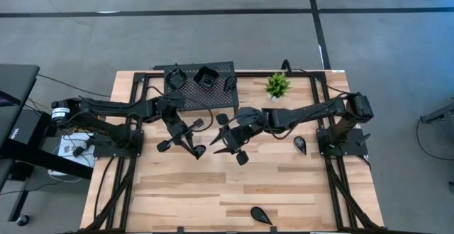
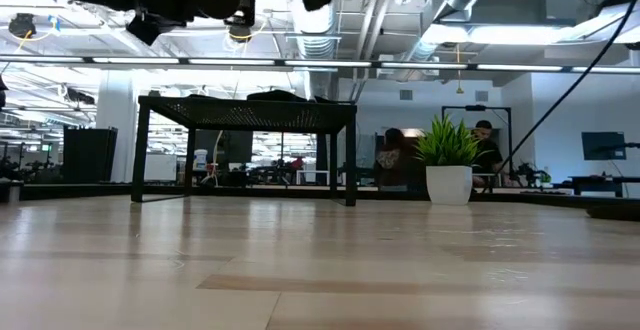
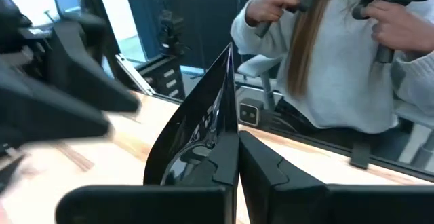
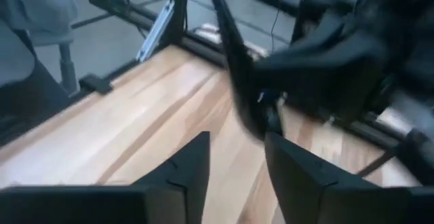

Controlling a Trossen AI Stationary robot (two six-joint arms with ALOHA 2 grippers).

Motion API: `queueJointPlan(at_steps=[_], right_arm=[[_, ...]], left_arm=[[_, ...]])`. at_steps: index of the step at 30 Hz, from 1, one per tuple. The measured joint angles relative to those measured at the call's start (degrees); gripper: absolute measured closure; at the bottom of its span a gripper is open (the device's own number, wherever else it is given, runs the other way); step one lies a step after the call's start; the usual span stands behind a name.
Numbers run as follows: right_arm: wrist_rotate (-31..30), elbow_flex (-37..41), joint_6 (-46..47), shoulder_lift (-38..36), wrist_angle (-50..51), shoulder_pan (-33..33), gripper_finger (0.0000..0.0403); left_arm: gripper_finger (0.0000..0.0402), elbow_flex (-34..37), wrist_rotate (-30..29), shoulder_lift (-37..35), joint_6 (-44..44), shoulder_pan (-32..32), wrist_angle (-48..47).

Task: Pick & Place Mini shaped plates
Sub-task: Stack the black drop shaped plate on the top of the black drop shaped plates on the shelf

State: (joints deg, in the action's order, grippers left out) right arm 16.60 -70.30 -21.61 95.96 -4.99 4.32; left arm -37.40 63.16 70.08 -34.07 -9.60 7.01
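In the high view, 2 dark arms are seen meeting near the centre of the wooden counter [image 1: 213,191]. The left gripper [image 1: 193,140] is placed just left of centre, with a mini shaped plate [image 1: 199,150] at its tip. The right gripper [image 1: 228,136] is placed just right of it. A perforated black stand [image 1: 220,88] is set at the upper middle, with 3 dark dishes on it. A green plant [image 1: 277,85] is found right of the stand. 1 teardrop plate [image 1: 300,144] is seen at the right, near the right arm's base, and another [image 1: 260,215] at the lower edge.

In the low view, the stand [image 2: 248,110] is shown left of centre and the plant [image 2: 448,150] right of centre; the arms are cut off at the top edge.

In the left wrist view, a glossy black plate [image 3: 203,125] is held upright, clenched between the left jaws. A person [image 3: 339,54] in a grey top is seen at the upper right.

In the right wrist view, the right jaws are shown parted and released, nothing held between them. A thin black plate [image 4: 237,75] is seen edge-on beyond them, held by the other arm.
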Motion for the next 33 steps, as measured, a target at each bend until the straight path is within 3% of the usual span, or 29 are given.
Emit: queueJointPlan(at_steps=[6, 10, 16, 18, 23, 27, 33], right_arm=[[2.6, -0.3, -1.1, 0.0, -2.6, 0.0, 0.0246], [9.7, -0.3, -1.4, 0.0, -3.1, -1.0, 0.0267], [14.1, -0.4, -0.8, 2.0, -8.8, -2.3, 0.0299], [17.7, -0.9, -0.5, 3.9, -9.2, -2.5, 0.0301], [18.5, -4.9, -0.4, 6.9, -7.6, -3.2, 0.0300], [25.1, -7.7, 4.4, 9.0, -7.8, -3.9, 0.0300], [25.4, -8.2, 5.3, 9.4, -7.9, -3.8, 0.0300]], left_arm=[[0.0393, 1.5, 0.0, 0.0, -0.6, 1.7, -0.1], [0.0393, 1.5, -0.1, 0.0, -1.6, 2.6, 2.5], [0.0392, 1.5, -1.2, 0.0, -1.7, 4.1, 4.6], [0.0392, 1.5, -1.2, 0.0, -1.7, 4.6, 4.6], [0.0392, 1.5, -1.5, 0.0, 0.0, 5.5, 5.1], [0.0392, 1.6, -1.8, 0.0, 0.3, 5.7, 5.0], [0.0392, 1.6, -1.9, 0.0, 0.3, 5.7, 5.0]])
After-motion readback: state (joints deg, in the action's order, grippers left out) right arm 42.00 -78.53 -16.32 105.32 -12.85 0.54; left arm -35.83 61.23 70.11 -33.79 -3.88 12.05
